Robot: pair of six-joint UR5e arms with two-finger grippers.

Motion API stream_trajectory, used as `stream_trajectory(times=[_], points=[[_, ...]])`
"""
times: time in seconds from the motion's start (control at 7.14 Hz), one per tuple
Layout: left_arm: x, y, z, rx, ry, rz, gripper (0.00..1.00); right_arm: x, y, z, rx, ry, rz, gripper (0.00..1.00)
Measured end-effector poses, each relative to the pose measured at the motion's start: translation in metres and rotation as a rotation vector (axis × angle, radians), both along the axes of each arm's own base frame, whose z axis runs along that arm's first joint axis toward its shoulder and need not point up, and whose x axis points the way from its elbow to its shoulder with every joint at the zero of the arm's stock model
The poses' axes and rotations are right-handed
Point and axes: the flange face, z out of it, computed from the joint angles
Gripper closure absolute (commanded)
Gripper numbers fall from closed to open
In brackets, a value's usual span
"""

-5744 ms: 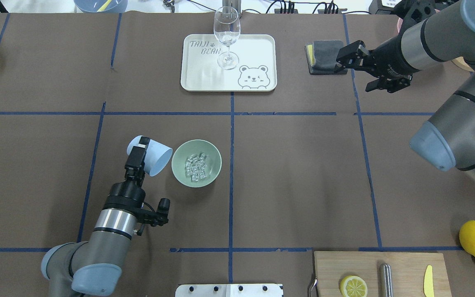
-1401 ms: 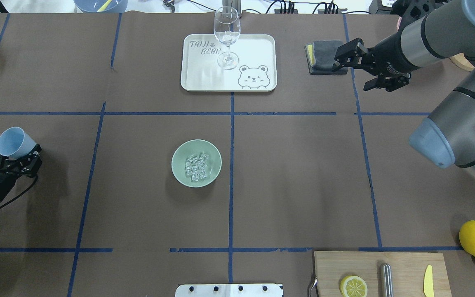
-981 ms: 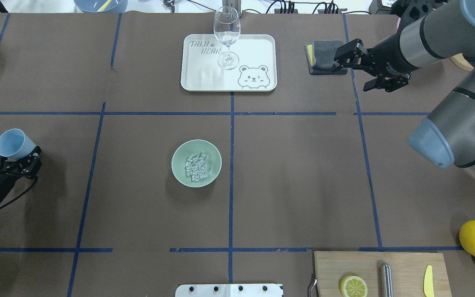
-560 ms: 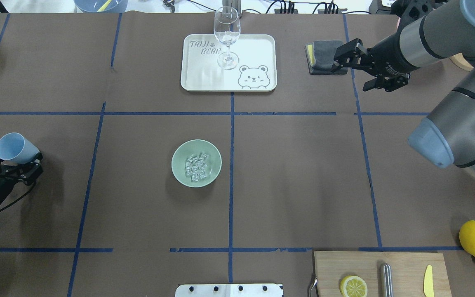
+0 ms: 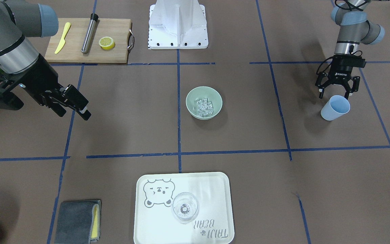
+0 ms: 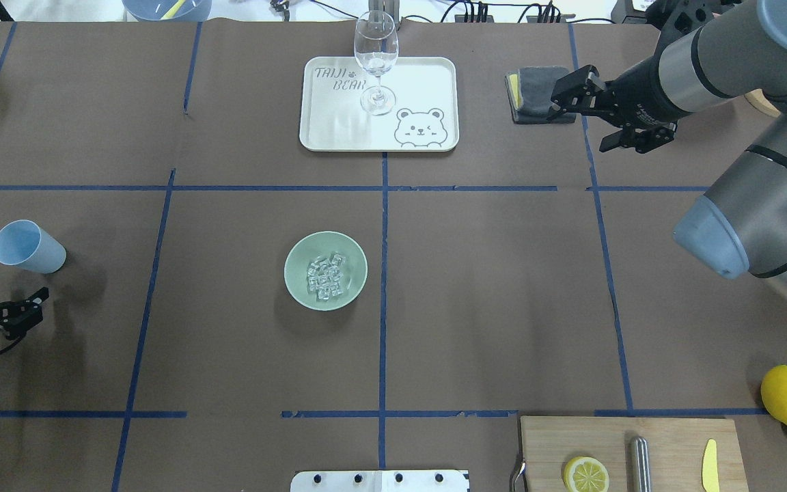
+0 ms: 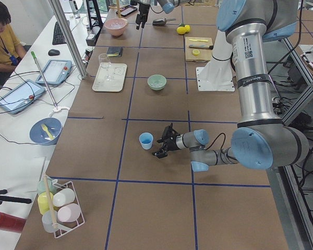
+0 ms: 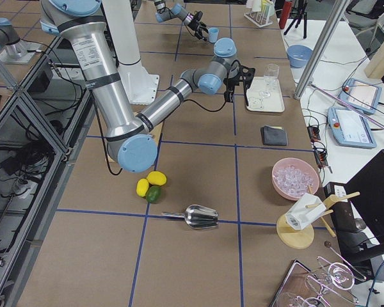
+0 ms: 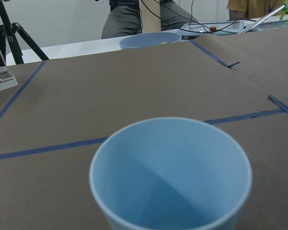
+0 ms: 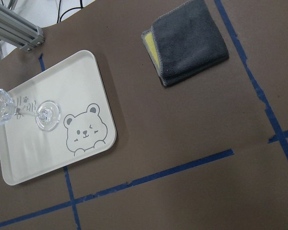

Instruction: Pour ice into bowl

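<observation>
Ice [image 6: 325,278] sits in the bowl [image 6: 292,287] at mid-bench, well right of the left gripper [image 6: 18,285], spread empty beside the cup [image 6: 24,246] at the left edge; the right gripper [image 6: 580,126] gapes empty near the far edge.

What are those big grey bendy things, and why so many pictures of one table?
They are two robot arms, each ending in a two-finger tool. The pictures show one moment from several cameras: above, across the table, both ends, and one on each wrist. A green bowl holds little ice cubes. A blue cup stands empty beside the left tool, which is open and holds nothing. The right tool is open too, near a grey cloth. A glass stands on a bear tray.
</observation>
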Motion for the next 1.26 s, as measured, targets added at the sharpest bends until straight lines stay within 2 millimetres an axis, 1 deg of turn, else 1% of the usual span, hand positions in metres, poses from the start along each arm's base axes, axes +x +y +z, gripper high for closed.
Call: stream_trajectory(times=[0.14,0.28,0.42,0.56,0.7,0.84,0.98,1.12,1.26], points=[[-0.012,0.012,-0.010,-0.008,-0.005,0.089,0.00,0.000,0.000,0.000,0.000,0.000,0.000,0.00],[-0.024,0.022,-0.014,-0.022,-0.016,0.172,0.00,0.001,0.000,0.001,-0.001,0.000,-0.001,0.00],[-0.037,0.029,-0.011,-0.044,-0.031,0.241,0.00,0.002,0.000,0.003,-0.002,0.002,-0.001,0.00],[-0.057,0.024,-0.007,-0.050,-0.056,0.286,0.00,0.003,0.000,0.005,-0.005,0.003,0.000,0.00],[-0.084,0.006,-0.006,-0.028,-0.098,0.305,0.00,0.002,0.000,0.006,-0.007,0.005,-0.003,0.00],[-0.112,-0.021,-0.007,-0.023,-0.142,0.314,0.00,-0.004,0.003,0.004,-0.005,0.007,-0.009,0.00],[-0.132,-0.057,-0.012,-0.069,-0.157,0.319,0.00,-0.022,0.010,-0.005,0.004,0.007,-0.024,0.00],[-0.143,-0.102,-0.025,-0.147,-0.143,0.317,0.00,-0.054,0.023,-0.018,0.014,0.004,-0.040,0.00],[-0.150,-0.154,-0.048,-0.232,-0.122,0.303,0.00,-0.099,0.042,-0.032,0.008,0.002,-0.047,0.00]])
